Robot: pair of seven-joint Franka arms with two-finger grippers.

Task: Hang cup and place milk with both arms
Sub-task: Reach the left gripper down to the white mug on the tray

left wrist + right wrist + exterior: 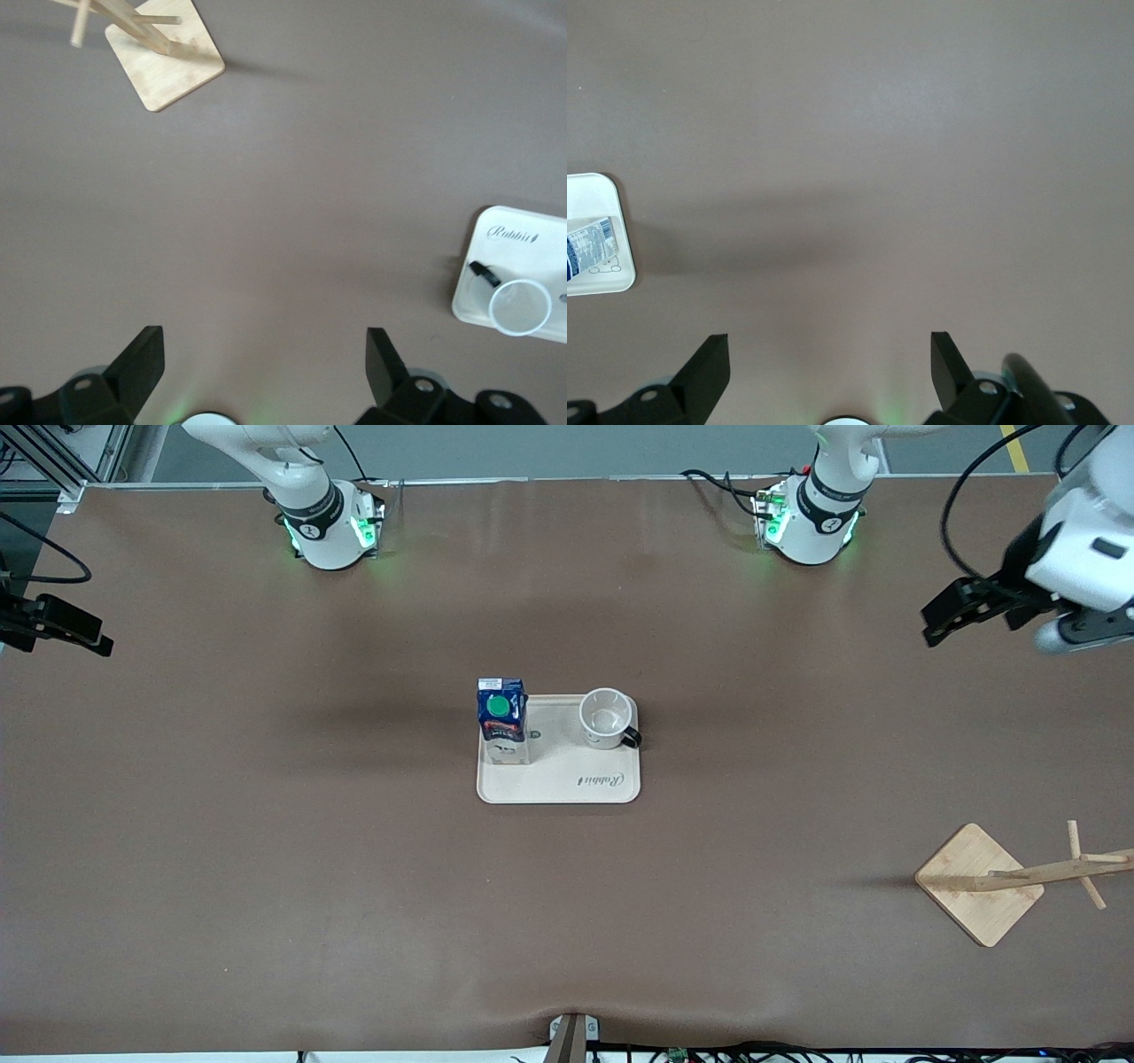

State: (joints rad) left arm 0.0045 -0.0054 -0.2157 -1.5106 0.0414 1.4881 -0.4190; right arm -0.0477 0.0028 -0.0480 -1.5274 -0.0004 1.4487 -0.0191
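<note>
Both grippers hang empty with fingers spread wide: the left gripper and right gripper over bare bench. On the tray stand the milk and cup.

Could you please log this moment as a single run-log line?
left pincer: open, over bare table | right pincer: open, over bare table | white mug, blue milk carton: upright on cream tray | wooden rack: empty
</note>
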